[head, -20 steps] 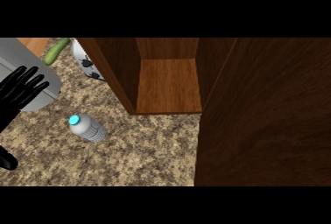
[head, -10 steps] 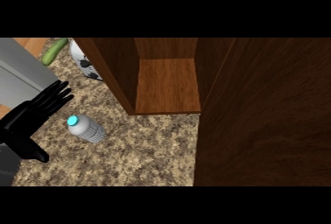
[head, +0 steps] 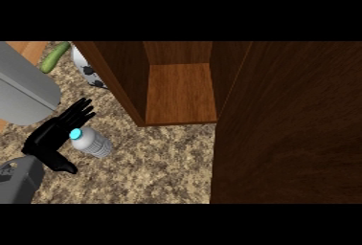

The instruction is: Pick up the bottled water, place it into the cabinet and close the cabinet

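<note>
Left hand (head: 53, 134) sits low at the view's left, its grey forearm (head: 17, 179) coming up from the bottom corner. The fingers (head: 79, 109) are stretched out straight and spread, pointing up and to the right, thumb (head: 62, 165) sticking out below — a wide-open hand, holding nothing. Right against it stands the bottled water (head: 92, 142): the bottle is upright on the speckled counter (head: 155, 162), its glowing blue cap (head: 75, 133) close to the palm and looking as if it touches the hand's edge, the clear body angling away down and to the right.

Up and to the right of the bottle stands the wooden cabinet (head: 180, 91) — open, its inner shelf floor bare and lit. The cabinet door (head: 290, 124) hangs wide, a big dark panel filling the whole right side of the view. Bottle and cabinet opening are near each other but apart, counter showing between them.

At the far left, a grey appliance (head: 25, 91) with a rounded corner. Above it, a green cucumber (head: 55, 56), and beside that a white object with dark spots (head: 88, 69), partly hidden by the cabinet's side wall. The right hand does not show.
</note>
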Tool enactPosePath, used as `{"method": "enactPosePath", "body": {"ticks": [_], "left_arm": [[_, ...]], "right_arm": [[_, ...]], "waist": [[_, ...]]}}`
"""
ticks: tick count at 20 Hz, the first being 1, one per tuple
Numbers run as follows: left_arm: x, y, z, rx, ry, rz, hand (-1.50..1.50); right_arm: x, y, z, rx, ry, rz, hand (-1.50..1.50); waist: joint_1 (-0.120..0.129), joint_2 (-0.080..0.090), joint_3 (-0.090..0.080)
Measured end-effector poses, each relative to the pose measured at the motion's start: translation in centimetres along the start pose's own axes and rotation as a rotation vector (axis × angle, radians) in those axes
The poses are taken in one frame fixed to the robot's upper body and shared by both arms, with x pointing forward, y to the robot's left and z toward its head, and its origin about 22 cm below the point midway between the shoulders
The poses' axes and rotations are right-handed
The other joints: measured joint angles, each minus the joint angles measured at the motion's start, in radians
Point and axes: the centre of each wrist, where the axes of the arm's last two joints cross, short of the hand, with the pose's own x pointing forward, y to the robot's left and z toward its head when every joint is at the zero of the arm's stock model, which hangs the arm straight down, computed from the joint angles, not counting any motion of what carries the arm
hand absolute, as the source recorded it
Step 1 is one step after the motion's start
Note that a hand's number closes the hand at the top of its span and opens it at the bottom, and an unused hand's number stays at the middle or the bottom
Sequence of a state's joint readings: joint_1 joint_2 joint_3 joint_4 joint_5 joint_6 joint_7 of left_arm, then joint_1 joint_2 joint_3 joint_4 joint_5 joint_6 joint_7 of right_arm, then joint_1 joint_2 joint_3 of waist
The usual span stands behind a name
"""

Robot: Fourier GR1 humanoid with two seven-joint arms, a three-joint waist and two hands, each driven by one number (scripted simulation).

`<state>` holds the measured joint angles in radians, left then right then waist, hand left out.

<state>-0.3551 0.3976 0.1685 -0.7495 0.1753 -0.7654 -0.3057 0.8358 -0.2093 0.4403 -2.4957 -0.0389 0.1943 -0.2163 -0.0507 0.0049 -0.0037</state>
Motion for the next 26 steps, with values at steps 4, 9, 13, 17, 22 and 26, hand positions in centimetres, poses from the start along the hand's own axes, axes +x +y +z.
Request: {"method": "enactPosePath", "body": {"ticks": [4,9,13,17,22,26], "left_arm": [[-2.0,-0.6,-0.6,0.001,0.024,0.011,-1.50],[-4.5,-1.7,-0.5,-0.001,0.047,0.001,-1.50],[-5.5,-2.3,-0.8,-0.007,0.043,0.000,1.50],[-6.0,-2.7,-1.2,0.005,0.012,-0.005,1.50],[-6.5,-3.4,-1.5,-0.008,-0.045,-0.107,1.50],[-6.9,-4.1,-1.9,-0.018,-0.114,-0.205,1.50]], "right_arm": [[0.0,0.2,0.3,0.006,0.000,-0.004,-1.50],[0.0,0.1,0.6,0.011,-0.008,0.004,-1.50],[0.0,0.2,0.9,0.010,-0.010,0.004,-1.50],[0.0,0.1,1.2,0.017,-0.014,0.014,-1.50],[0.0,0.1,1.3,0.013,-0.015,0.016,-1.50],[0.0,0.4,1.4,0.009,-0.011,0.003,-1.50]], "waist": [[-0.007,0.003,-0.001],[-0.012,0.006,-0.003],[-0.014,0.005,-0.002],[-0.016,0.006,-0.001],[-0.012,0.006,-0.001],[-0.013,0.005,-0.002]]}}
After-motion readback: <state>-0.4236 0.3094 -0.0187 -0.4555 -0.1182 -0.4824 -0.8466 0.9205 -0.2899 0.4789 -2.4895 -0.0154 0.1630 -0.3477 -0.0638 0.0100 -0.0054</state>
